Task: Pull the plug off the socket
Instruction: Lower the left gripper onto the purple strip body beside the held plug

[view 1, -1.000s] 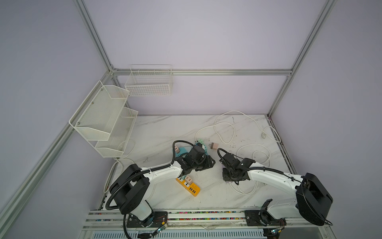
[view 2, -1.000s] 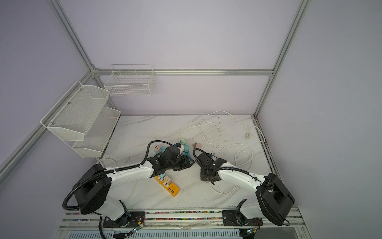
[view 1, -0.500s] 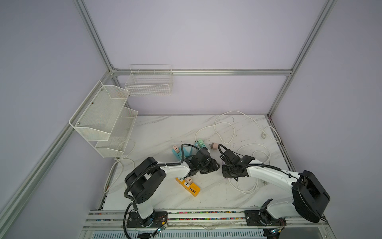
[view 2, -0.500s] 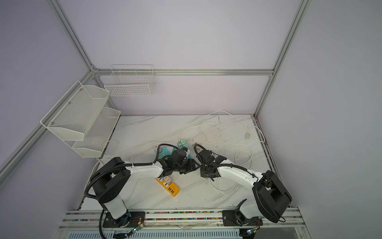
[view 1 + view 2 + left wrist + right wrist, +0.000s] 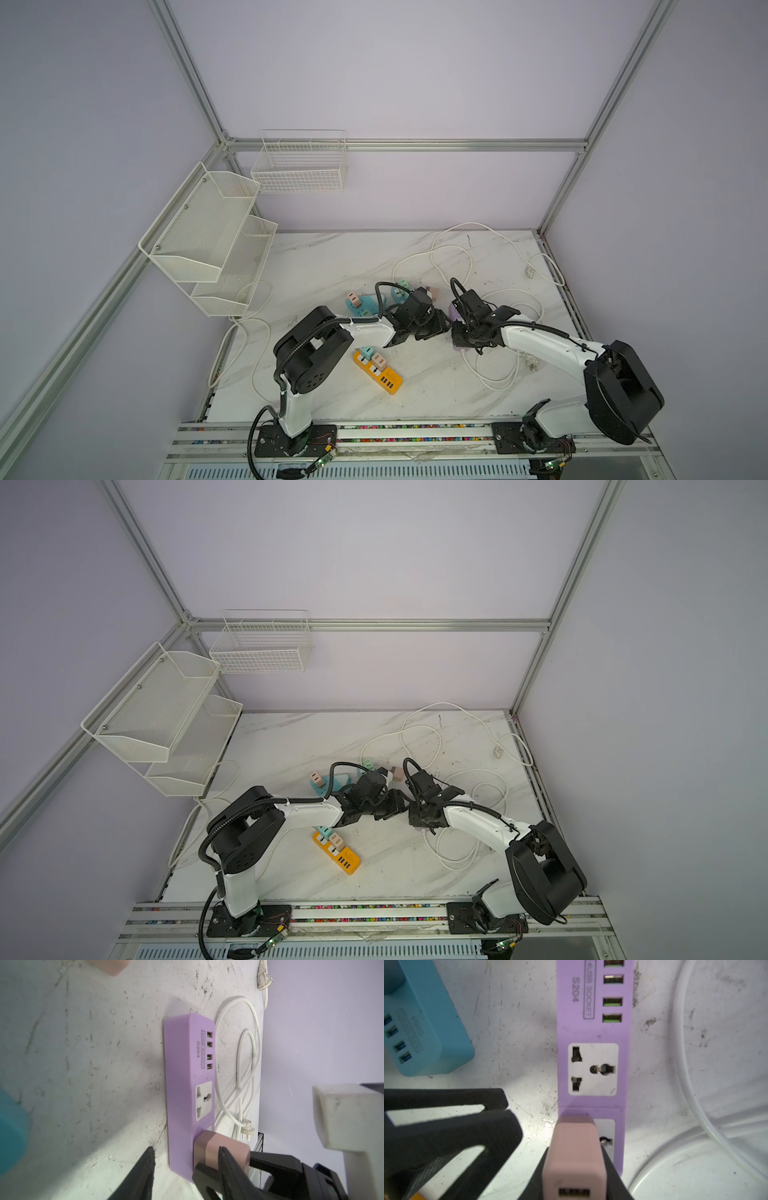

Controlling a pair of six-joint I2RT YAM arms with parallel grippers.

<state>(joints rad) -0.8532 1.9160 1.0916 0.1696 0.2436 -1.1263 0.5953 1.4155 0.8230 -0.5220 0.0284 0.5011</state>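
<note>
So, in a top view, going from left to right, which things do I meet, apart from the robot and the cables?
Mesh shelf → orange power strip → purple power strip → loose white plug. The blue power strip spans the same stretch as the orange one, so I leave it out.

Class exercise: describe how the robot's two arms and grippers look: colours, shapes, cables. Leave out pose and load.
The left arm and right arm match: white tubular links between bulky black joint housings, each trailed by a black ribbed cable hose. The left gripper and right gripper are all black. Their fingers are matte, wedge-shaped, with long slot cut-outs.
</note>
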